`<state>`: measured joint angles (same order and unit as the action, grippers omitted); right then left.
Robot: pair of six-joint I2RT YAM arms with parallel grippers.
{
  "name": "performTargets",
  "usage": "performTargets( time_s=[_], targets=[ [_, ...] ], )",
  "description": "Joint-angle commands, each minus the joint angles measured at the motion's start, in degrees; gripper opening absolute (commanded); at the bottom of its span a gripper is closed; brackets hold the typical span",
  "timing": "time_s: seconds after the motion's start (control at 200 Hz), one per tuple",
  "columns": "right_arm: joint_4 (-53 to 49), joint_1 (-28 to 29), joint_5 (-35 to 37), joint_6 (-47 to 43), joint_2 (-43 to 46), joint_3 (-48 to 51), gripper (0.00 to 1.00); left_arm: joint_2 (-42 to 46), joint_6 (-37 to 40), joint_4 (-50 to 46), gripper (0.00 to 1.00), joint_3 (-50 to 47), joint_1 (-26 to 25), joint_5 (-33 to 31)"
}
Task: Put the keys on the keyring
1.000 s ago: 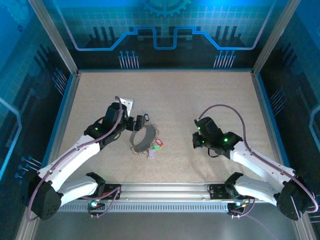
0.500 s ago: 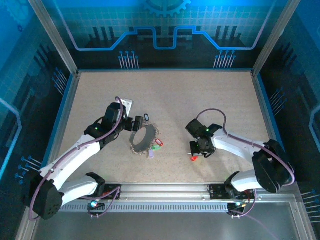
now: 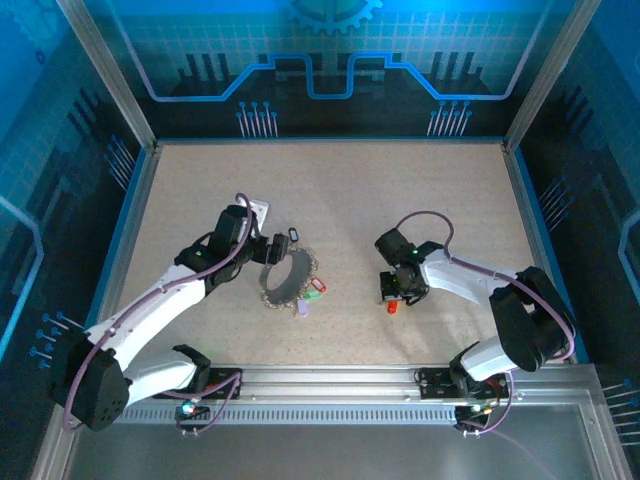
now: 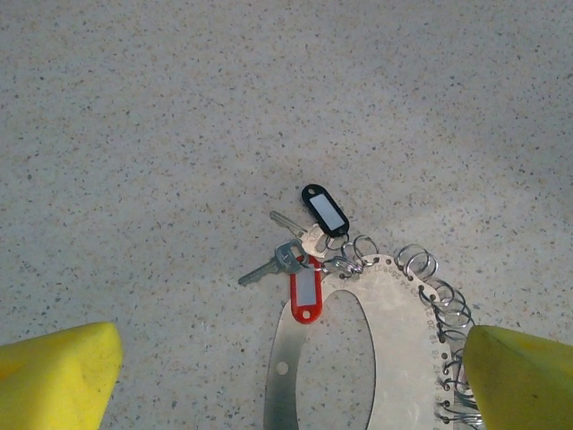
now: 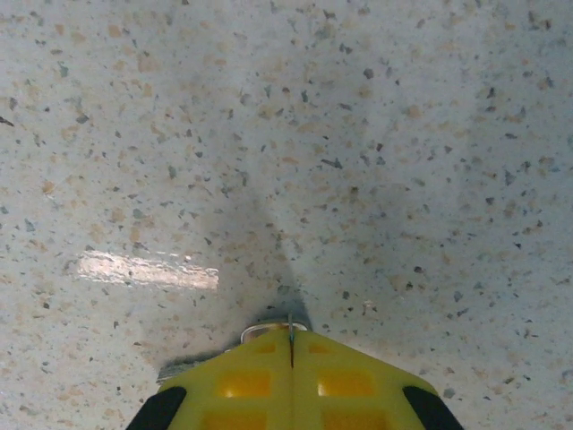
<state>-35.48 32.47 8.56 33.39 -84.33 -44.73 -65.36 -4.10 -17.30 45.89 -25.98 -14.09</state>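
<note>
From above, the left pincer hangs released, jaws spread wide, just beside the far-left edge of the dark grey round metal keyring; that ring lies left of centre on the speckled beige worktop. A red-tagged key and a pale-tagged key lie against its right and near sides, and a black oval tag lies at its far side. Well apart to the right, the right pincer is clenched on a small red-headed key — the red end pokes out below it.

In the left wrist view, yellow fingers sit at both bottom corners, touching nothing; between them the keyring shows as a flat band punched with holes and hung with small split rings; the tags lie at its far edge.

In the right wrist view, yellow fingertips press together — a silvery sliver peeps out at their tip, just over the worktop.
</note>
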Motion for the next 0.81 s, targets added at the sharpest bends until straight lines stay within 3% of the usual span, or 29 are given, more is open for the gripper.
performTargets(
  time_s=[0.0, 0.045, 0.145, 0.335, 0.465, 0.525, 0.655, 0.8],
  targets=[
    [1.76, -0.88, 0.92, -0.16, 0.33, -0.49, 0.0, -0.28, 0.16, 0.69, 0.99, -0.08, 0.4, 2.07],
    [2.02, -1.24, 1.04, -0.16, 0.31, -0.36, 0.0, -0.38, 0.23, 0.6, 0.99, 0.07, 0.41, 2.03],
    [1.56, -2.05, 1.65, -0.03, 0.07, -0.62, 0.13, -0.75, -0.03, 1.19, 0.99, -0.22, 0.42, 2.53],
    [2.58, -3.56, 2.02, -2.88, 1.48, -0.94, 0.21, -4.42, 0.42, -1.18, 0.99, 2.07, 0.4, 9.03],
    [3.02, -3.32, 2.31, -5.19, 3.72, -1.78, 0.24, -7.73, -1.26, -4.05, 0.99, 5.45, 0.57, 8.47],
    [4.3, -2.83, 1.95, -7.27, 4.75, -2.11, 0.3, -9.56, -5.46, -7.94, 0.99, 8.98, 2.77, 7.41],
    [9.58, 0.05, 0.84, -10.46, 9.24, -2.55, 0.4, -12.56, -11.78, -10.36, 0.99, 12.8, 11.45, 20.42],
    [21.85, 2.78, -6.06, -15.82, 8.22, -1.53, 0.41, -12.57, -12.43, -6.96, 0.99, 9.23, 13.6, 21.19]
  ],
)
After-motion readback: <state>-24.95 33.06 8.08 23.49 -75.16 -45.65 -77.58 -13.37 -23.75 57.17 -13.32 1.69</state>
